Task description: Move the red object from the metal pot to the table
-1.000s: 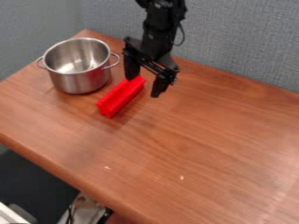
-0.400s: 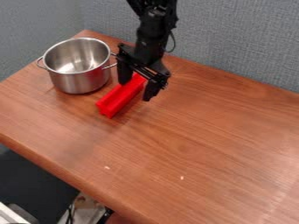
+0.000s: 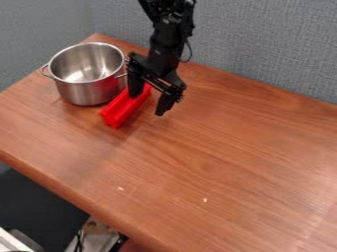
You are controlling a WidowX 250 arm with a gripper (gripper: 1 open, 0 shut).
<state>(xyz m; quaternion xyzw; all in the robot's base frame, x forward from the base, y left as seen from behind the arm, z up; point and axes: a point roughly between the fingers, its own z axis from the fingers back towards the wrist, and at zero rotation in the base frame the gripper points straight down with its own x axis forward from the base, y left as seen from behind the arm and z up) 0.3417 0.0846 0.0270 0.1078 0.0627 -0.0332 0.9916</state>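
The red object point(image 3: 118, 110) lies flat on the table point(image 3: 224, 157), just right of the metal pot point(image 3: 87, 73), whose inside shows only bare steel. My gripper point(image 3: 152, 95) points down over the red object's far end, low near the tabletop. It is open, with one finger point(image 3: 136, 85) on the pot side and the other point(image 3: 168, 102) on the right. The bar's far end sits between or just under them; I cannot tell whether they touch it.
A grey wall stands behind the table. The table's front edge runs diagonally at the lower left, with dark floor and clutter below it. Bare wood stretches to the right and front of the gripper.
The gripper has moved left and down, coming over the red object's far end. The red object now sits slightly further left, closer to the pot. The jaws stayed open.
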